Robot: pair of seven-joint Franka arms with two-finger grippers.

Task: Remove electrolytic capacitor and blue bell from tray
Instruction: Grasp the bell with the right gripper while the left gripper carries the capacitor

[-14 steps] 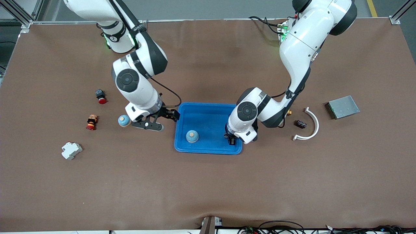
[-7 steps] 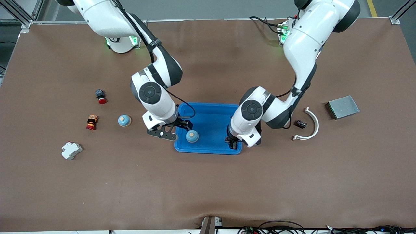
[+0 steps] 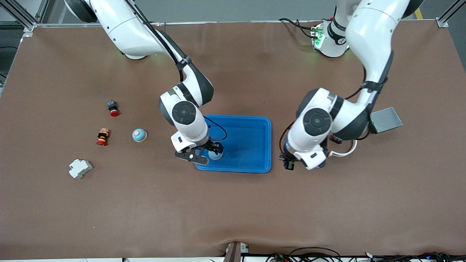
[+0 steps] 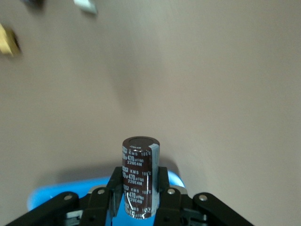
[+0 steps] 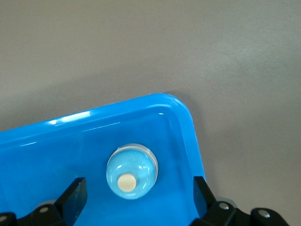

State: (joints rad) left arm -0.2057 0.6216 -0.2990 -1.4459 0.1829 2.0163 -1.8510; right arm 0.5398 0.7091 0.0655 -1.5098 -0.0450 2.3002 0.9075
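The left gripper (image 3: 288,162), lower right of centre in the front view, hangs over bare table beside the blue tray (image 3: 251,145), clamped on the dark capacitor (image 4: 139,176); the right gripper (image 3: 207,154) hovers over the tray's lower-left corner, jaws wide and holding nothing, straddling the blue bell (image 5: 131,172) inside the tray; a second bell (image 3: 139,135) sits mid-left on the table.

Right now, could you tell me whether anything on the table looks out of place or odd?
One thing: the left pincer, shut on the capacitor, is over bare table beside the blue tray, not over it. A second blue bell sits outside the tray; the open right pincer hangs over the bell inside.
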